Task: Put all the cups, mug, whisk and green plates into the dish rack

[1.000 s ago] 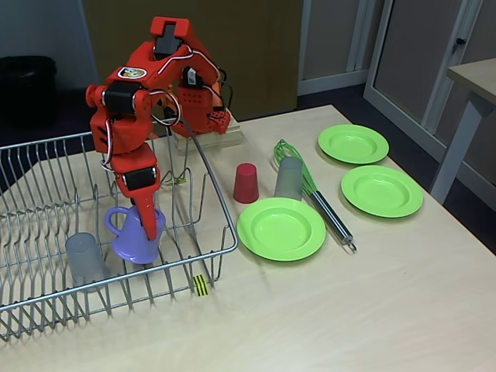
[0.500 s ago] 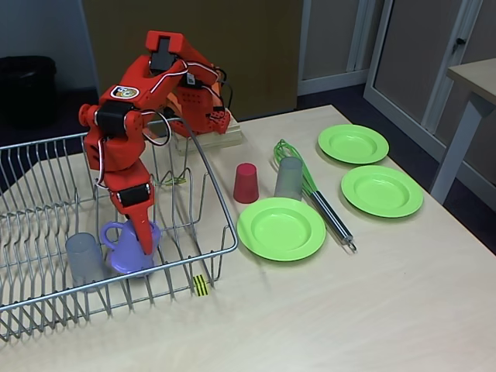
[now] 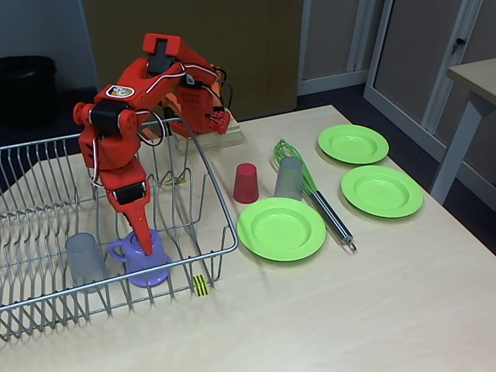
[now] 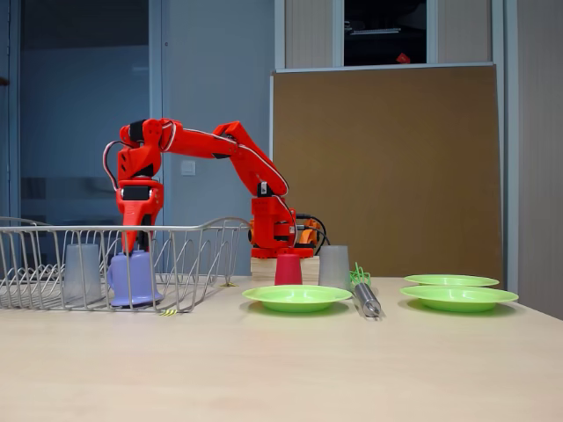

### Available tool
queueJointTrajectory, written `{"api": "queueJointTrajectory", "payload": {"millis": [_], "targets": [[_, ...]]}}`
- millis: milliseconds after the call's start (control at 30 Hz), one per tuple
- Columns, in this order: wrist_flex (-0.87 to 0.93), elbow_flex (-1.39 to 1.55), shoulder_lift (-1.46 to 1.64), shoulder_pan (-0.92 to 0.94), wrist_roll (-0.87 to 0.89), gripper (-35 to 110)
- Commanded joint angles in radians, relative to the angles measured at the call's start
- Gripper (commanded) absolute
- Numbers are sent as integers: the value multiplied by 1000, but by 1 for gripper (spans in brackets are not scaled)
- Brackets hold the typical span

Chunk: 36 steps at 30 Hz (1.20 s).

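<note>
The lilac mug (image 3: 146,262) stands in the wire dish rack (image 3: 93,287) near its front rim, beside a grey cup (image 3: 84,258). My gripper (image 3: 141,245) points straight down onto the mug and is opening. In the other fixed view the gripper (image 4: 132,247) meets the top of the mug (image 4: 134,278). On the table stand the red cup (image 3: 246,183) and a second grey cup (image 3: 289,178). The green whisk (image 3: 314,194) lies beside them. Three green plates lie on the table: a near plate (image 3: 281,228), a far plate (image 3: 353,143) and a right plate (image 3: 382,190).
A yellow-and-black tag (image 3: 201,285) hangs on the rack's front rim. The arm's base (image 3: 203,116) sits on a wooden block behind the rack. Bare table lies in front of the plates. Another table's edge (image 3: 473,77) stands at the right.
The arm has come down and carried the mug from above the rack floor to the floor, a little nearer the front rim. Everything on the table kept its place.
</note>
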Motion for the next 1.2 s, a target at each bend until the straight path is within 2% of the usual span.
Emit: {"api": "queueJointTrajectory", "payload": {"millis": [0,600,767,933,1167], "targets": [[17,-29,21,21,-8,43],[74,14,192,-12,-3,41],[87,94,322,-58,9,39],[107,235,522,-156,103,36],[156,434,750,-321,325,35]]}}
